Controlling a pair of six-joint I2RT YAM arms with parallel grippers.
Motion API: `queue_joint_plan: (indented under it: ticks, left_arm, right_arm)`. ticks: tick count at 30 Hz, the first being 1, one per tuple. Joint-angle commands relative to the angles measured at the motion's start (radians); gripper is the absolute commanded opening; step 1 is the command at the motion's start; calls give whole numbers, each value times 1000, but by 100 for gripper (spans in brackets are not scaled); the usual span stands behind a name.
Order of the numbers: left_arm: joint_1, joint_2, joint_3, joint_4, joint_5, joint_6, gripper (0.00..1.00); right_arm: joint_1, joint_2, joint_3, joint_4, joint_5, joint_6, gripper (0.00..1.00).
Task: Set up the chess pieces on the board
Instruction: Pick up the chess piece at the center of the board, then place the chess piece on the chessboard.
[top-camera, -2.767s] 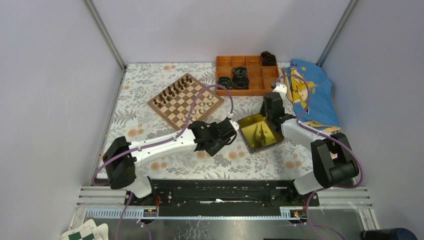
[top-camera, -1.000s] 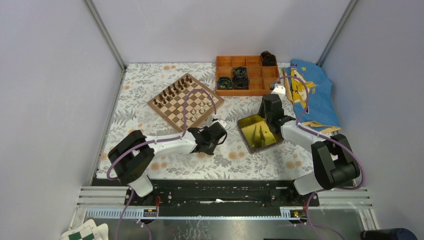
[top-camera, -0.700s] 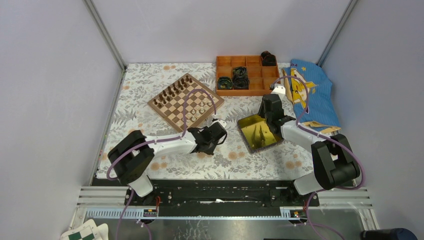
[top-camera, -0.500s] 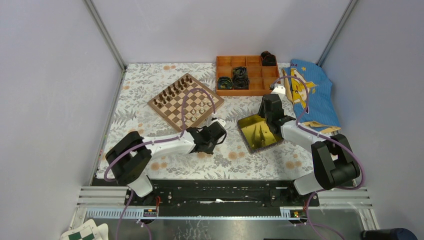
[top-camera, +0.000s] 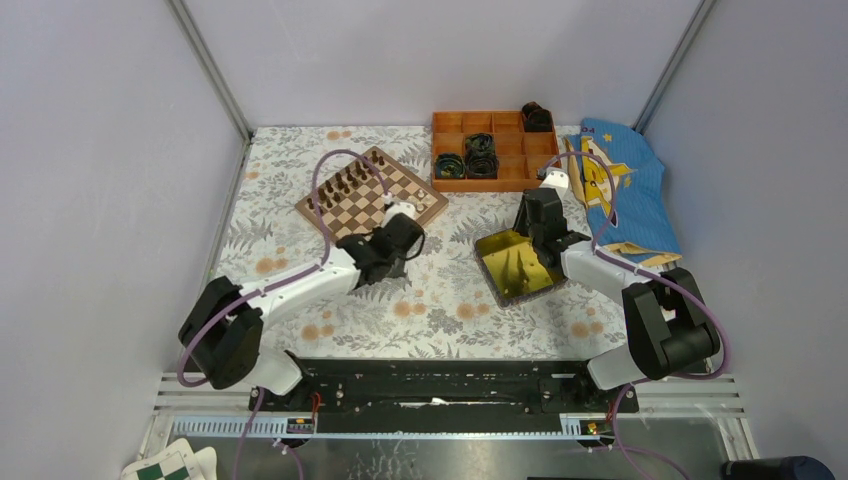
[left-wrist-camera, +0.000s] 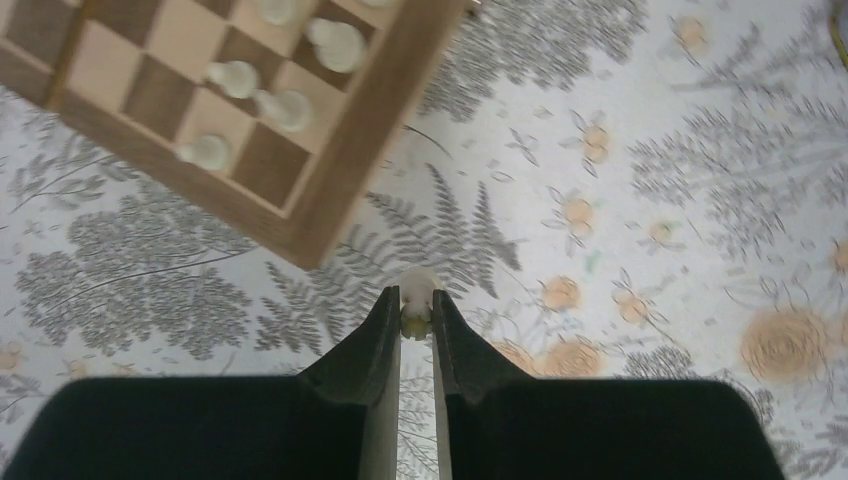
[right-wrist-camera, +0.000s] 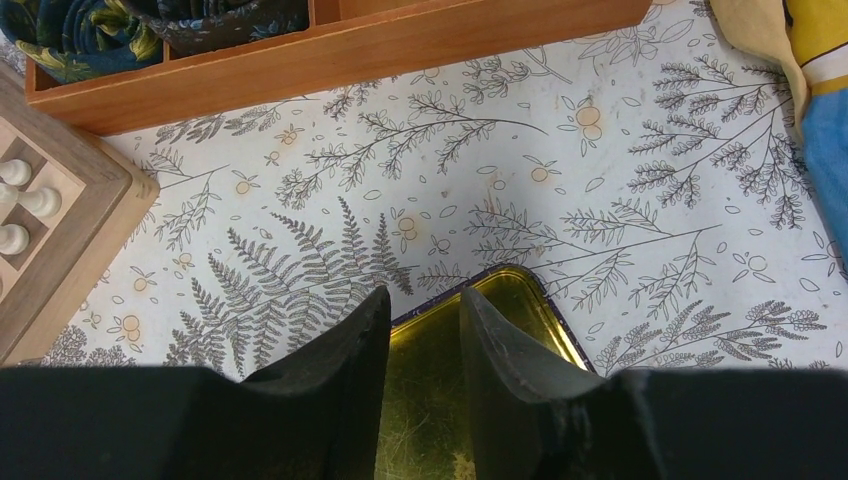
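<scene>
**Left fingers pinch a white piece; board corner sits just ahead-left**

We see the left gripper (left-wrist-camera: 417, 303) clamped on one white piece (left-wrist-camera: 417, 285) right at the tips. The pads press on its sides and its rounded end pokes out past them. The long axis looks in line with the fingers, not across them. The base is hidden between the pads, so we cannot tell the exact tilt. Only floral cloth (left-wrist-camera: 620, 200) lies under the tips, no squares.

Just ahead of the tips and to their left is the near corner of the board (left-wrist-camera: 355, 150). Several other white pieces (left-wrist-camera: 285, 108) stand close together on the squares just inside that corner. We judge the coming move to be forward-left over the wooden border to a free square beside them. Spacing there is tight, so a finger could knock a neighbour on the way down.

On the right gripper (right-wrist-camera: 425, 310) the fingers are spread partway with nothing between them. The far corner of the yellow tray (right-wrist-camera: 428, 365) lies below the gap. The fingers do not touch its rim. The board is off to the left of these fingers, clearly farther than from the left ones. The left arm is nearer and has the piece, so we judge the placement falls to it.
</scene>
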Motion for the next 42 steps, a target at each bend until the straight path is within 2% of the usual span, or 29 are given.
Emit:
queue_joint_plan:
  ticks: [1,4,10,27,42]
  left_arm:
    - [91,-41,11,-5,-44,-47,0]
    - [149,-42,8,5,-38,-65,0]
    - [229,-21,-4,45,7,-74,0]
    - [333,96,9,130,78,-80,0]
    - [346,135,13,142,112,-77,0]
  right_arm:
    - [12,-37,1,40,-17,0,40]
    - [12,-41,1,37,-22,2,49]
    - [13,-43,0,39,-31,5,59]
    - [14,-39,-2,50,-43,7,59]
    - [13,-23,3,53,-42,6,59]
